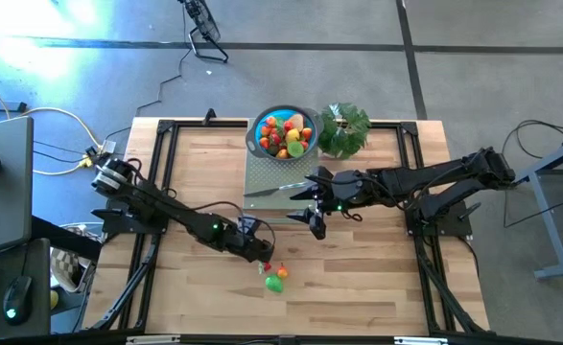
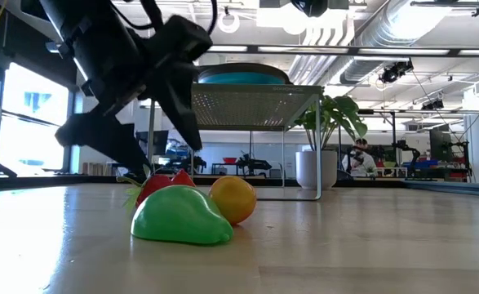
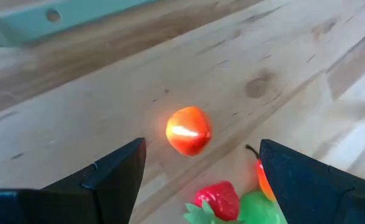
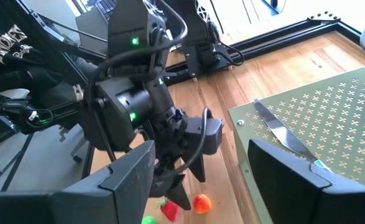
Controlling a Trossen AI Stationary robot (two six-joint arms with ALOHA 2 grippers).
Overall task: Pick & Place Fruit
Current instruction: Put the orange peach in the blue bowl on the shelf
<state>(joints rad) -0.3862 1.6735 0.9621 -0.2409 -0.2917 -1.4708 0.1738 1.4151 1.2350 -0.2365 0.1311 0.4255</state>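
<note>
4 fruits (image 1: 275,279) lie just beside open left hand (image 1: 262,255).

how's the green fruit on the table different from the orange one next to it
The green fruit is larger and elongated, lying on its side; the orange fruit is smaller and round. In the low view the green fruit sits nearer the camera, partly covering the orange fruit behind it. Both rest on the bare wooden table below the left gripper, whose fingers stand open, and neither is held.
</note>
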